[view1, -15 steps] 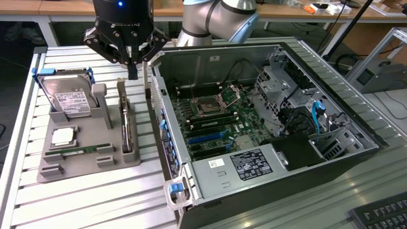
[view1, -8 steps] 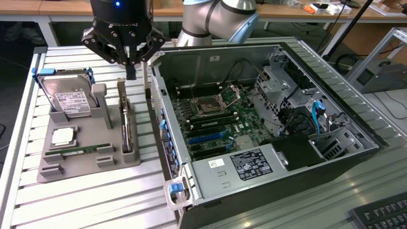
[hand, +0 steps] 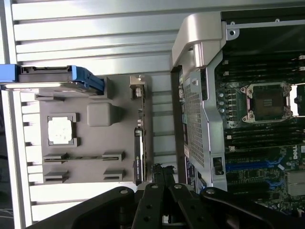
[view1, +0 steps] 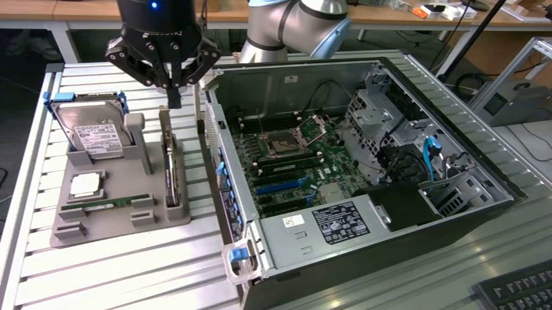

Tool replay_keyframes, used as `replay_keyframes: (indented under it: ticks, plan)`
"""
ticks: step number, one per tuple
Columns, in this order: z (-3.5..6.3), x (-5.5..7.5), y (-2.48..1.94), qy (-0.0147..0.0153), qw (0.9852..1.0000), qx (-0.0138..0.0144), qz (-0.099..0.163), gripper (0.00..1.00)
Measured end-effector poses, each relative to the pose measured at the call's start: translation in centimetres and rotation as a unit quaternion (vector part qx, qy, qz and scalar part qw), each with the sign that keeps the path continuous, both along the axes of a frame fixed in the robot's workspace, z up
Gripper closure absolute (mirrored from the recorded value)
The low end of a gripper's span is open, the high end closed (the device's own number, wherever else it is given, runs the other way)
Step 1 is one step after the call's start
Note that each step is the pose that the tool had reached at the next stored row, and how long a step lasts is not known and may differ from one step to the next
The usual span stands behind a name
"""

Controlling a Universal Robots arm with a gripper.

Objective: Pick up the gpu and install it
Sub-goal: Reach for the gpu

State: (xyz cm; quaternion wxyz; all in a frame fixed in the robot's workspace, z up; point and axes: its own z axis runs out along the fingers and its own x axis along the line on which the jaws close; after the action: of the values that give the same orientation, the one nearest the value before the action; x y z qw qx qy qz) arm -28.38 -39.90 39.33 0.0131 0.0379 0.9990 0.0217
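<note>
Jaws pressed together, gripping nothing, hanging just above one end of gpu [view1: 170, 169]. Gpu stands on edge in slot of grey holder [view1: 103, 227], on side nearest open computer case [view1: 405, 213]. Hard drive [view1: 97, 137] upright in same holder. Processor chip [view1: 84, 185] lies flat in it, RAM stick stands on edge. Holder and case sit on slatted desk [view1: 129, 274]. Blue slots [view1: 278, 186] show on motherboard inside case.
</note>
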Motion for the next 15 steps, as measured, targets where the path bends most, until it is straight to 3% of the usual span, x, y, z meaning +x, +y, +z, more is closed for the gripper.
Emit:
replay_keyframes:
  ticks: [15]
  plan:
    - [0.0,-1.1,0.0,0.0,1.0,0.0,0.0,0.89]
